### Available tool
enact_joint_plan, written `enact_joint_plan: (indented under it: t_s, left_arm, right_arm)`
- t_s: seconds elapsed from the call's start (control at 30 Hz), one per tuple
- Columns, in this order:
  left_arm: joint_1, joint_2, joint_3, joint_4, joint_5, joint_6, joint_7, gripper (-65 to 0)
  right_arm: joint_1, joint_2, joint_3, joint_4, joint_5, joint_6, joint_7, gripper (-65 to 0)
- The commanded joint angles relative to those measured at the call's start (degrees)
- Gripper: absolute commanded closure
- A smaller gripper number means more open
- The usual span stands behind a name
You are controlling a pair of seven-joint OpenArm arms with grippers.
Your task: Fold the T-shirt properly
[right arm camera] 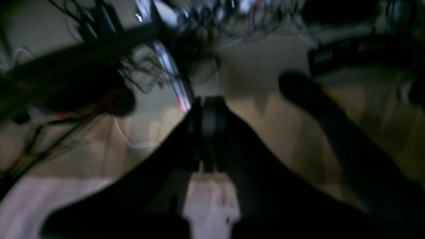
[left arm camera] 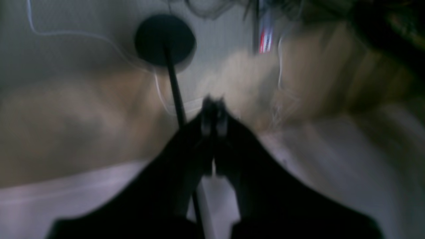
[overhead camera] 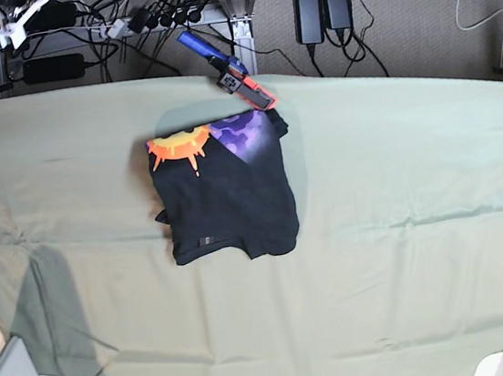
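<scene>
The T-shirt [overhead camera: 226,191] lies folded into a compact, roughly square bundle on the pale green cloth [overhead camera: 406,251] covering the tabletop, toward the far edge and left of centre in the base view. Its top strip shows the orange sun and purple print; the rest is plain black. A blue and orange clamp [overhead camera: 230,71] grips the cloth's far edge just beyond it. Both wrist views are blurred — the left tool [left arm camera: 214,114] and right tool [right arm camera: 207,116] each show fingers pressed together, holding nothing, pointing off toward the floor.
</scene>
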State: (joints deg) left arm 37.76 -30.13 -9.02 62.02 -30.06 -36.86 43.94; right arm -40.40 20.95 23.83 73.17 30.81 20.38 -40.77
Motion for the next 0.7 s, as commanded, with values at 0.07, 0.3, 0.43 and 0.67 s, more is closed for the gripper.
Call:
enact_joint_plan:
  t_s: [0.07, 0.3, 0.43, 0.67]
  left_arm:
    - [-4.70, 3.58, -0.33, -11.19, -0.13, -0.15, -5.33, 0.0]
    - [-19.87, 12.17, -0.28, -33.42, 6.27, -0.17, -19.32, 0.0]
    - [-28.74, 14.29, 3.65, -41.62, 9.57, 4.07, -21.22, 0.0]
    - [-34.21, 14.62, 13.94, -45.70, 9.55, 10.95, -25.86, 0.0]
  right_arm:
    - [3.54, 0.79, -2.78, -9.40, -2.97, 2.95, 1.20, 0.0]
    - [18.84, 0.22, -13.22, -32.09, -11.15, 2.75, 11.85, 0.0]
    - [27.56, -1.77, -16.28, -39.54, -16.50, 2.75, 12.26, 0.0]
    - [33.75, -4.33, -16.46, -43.67, -21.40, 2.49, 12.63, 0.0]
